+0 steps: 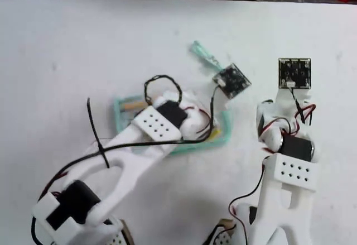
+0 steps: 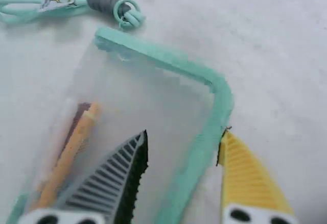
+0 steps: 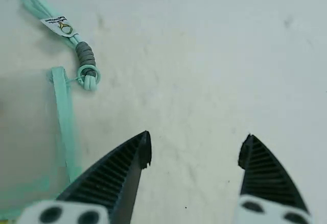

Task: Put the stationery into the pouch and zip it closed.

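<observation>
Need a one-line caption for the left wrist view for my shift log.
Left gripper open astride the mint edge of the clear pouch, stationery inside, pull cord on the table.

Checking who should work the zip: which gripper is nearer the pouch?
Left. The left gripper straddles the teal edge of the pouch, open; the right gripper, also open, hangs over the table beside its corner.

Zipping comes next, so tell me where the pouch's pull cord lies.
In the high view the pull cord lies on the white table, stretching away from the pouch's far right corner.
</observation>
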Available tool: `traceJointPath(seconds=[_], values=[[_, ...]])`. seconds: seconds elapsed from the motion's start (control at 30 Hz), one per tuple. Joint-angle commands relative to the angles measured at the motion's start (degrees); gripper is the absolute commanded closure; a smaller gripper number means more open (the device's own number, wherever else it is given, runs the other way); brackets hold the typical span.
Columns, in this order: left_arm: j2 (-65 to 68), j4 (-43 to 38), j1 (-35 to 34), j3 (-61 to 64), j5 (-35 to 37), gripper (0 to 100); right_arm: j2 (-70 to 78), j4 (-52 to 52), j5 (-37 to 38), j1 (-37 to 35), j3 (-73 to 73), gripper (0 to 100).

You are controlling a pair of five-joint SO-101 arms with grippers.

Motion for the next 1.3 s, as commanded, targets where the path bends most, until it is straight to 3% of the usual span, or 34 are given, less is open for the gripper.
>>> traceJointPath(seconds=[0.0, 0.1, 0.17, 0.3, 0.33, 0.4, 0.47, 0.6, 0.83, 0.97, 1.1, 1.27], values=[[-0.7, 8.4, 3.5, -6.8, 0.4, 74, -1.7, 1.5, 1.4, 0.6, -0.6, 73.3], [-0.9, 10.5, 2.9, -9.3, 0.3, 74, -1.7, 1.5, 3.3, 0.7, -0.6, 73.3], [-3.4, 14.8, -1.2, -12.7, -0.7, 76, -1.5, 1.4, 3.3, 0.9, -0.6, 73.3], [-13.2, 24.3, -15.7, -18.9, -1.1, 93, -1.1, 1.5, 5.0, -0.7, -1.7, 75.5], [-15.6, 25.4, -20.1, -19.2, -1.2, 98, -1.1, 1.8, 5.0, -1.5, -2.0, 78.9], [-19.2, 27.3, -28.9, -17.3, -0.6, 96, -1.0, 2.8, 5.0, -3.7, -3.1, 90.0], [-21.1, 26.9, -35.7, -12.7, -0.6, 98, -1.0, 3.3, 6.5, -6.5, -4.3, 99.1], [-21.1, 19.8, -45.1, 0.6, 3.7, 98, -1.0, 3.5, 7.3, -11.6, -6.1, 98.4], [-21.2, 0.3, -46.3, 20.5, 18.5, 98, 9.7, 3.5, 7.3, -16.6, -12.9, 98.1], [-21.6, -10.3, -46.4, 26.7, 19.1, 98, 21.0, 3.5, 7.3, -18.8, -21.2, 98.1], [-21.6, -12.0, -46.3, 27.6, 18.9, 98, 32.7, 3.3, 7.5, -23.3, -29.5, 98.1], [-21.3, -12.3, -46.3, 27.9, 18.5, 98, 48.1, 3.1, 7.6, -23.8, -40.3, 98.1]])
